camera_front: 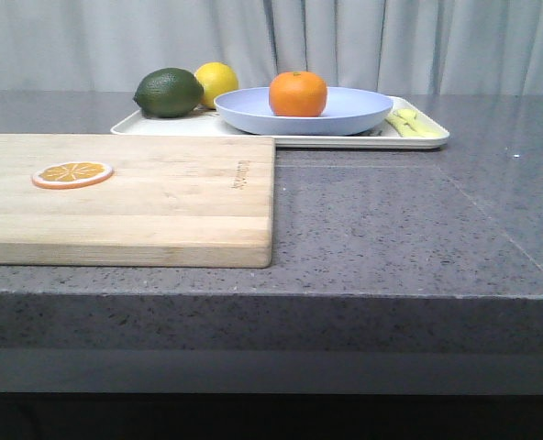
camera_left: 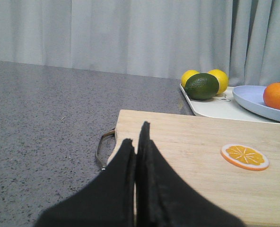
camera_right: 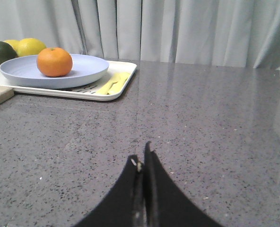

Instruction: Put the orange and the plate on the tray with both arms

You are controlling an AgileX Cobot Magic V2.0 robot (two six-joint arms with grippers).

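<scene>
At the far side of the counter [camera_front: 409, 229], tray [camera_front: 427, 140] lying long axis left to right, plate [camera_front: 363, 115] resting on it, orange [camera_front: 298, 94] on the plate, stem spot upward, left gripper [camera_left: 136, 146] pressed together over cutting board [camera_front: 161, 202], right gripper [camera_right: 142, 163] pressed together above bare counter.

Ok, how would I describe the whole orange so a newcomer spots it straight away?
Look to the cream-white tray at the back of the grey counter, behind the wooden cutting board. On it sits a wide lavender-blue plate, and the orange rests in that plate. It is the only round bright orange fruit, unlike the lemon, the dark green fruit or the flat orange slice on the board.
</scene>
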